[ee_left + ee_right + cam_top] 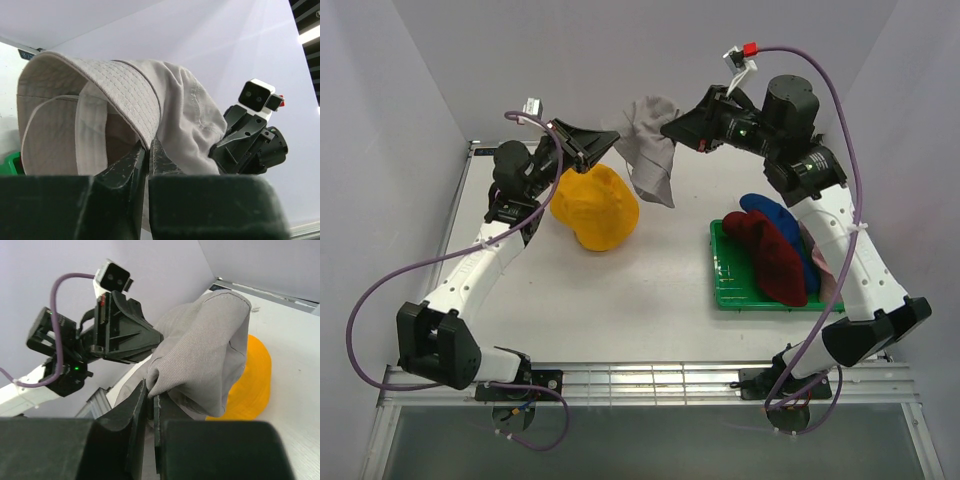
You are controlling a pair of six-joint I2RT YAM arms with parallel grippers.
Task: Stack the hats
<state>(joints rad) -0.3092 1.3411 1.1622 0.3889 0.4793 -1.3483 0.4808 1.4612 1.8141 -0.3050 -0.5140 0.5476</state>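
The grey hat hangs in the air at the back, held between both grippers. My left gripper is shut on its brim, seen in the left wrist view with the grey hat opening towards the camera. My right gripper is shut on the other side; the right wrist view shows its jaws pinching the grey fabric. The yellow hat sits on the table just below and left; it also shows in the right wrist view. The dark red, royal blue and pink hats lie on the tray.
The green tray stands at the right of the table. White walls close the back and sides. A metal rail runs along the near edge.
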